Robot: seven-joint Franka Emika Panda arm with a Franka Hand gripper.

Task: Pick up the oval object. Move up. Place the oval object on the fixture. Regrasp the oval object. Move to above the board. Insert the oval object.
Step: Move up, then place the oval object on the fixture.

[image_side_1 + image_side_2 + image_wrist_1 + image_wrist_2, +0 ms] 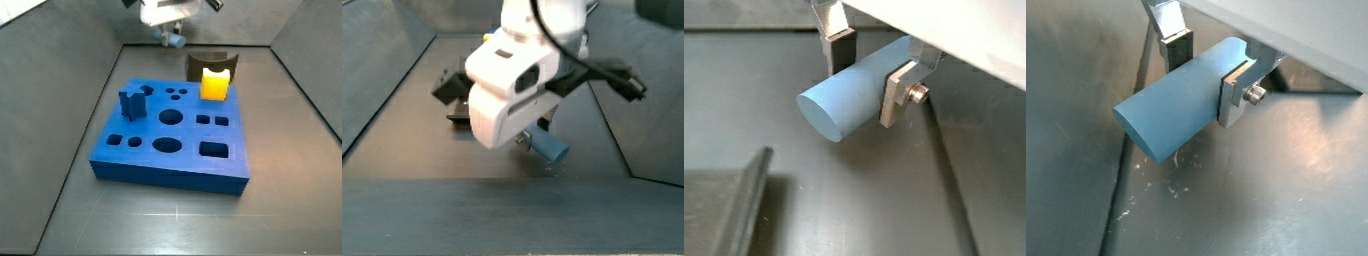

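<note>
Over the dull grey worktop (pixel 160 215), beyond the thick blue board (pixel 174 140), the end effector (pixel 869 72) clamps the smooth pale oval object (pixel 851 97).

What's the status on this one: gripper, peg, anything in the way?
Gripper shut on the oval object, raised off the floor behind the board. Fixture notch empty, nothing in the way. A dark blue block stands on the board.

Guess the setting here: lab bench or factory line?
Likely a lab peg-insertion test cell: grey walled floor, a blue board with shaped holes, a fixture, and the gripper holding the oval object above the floor.
</note>
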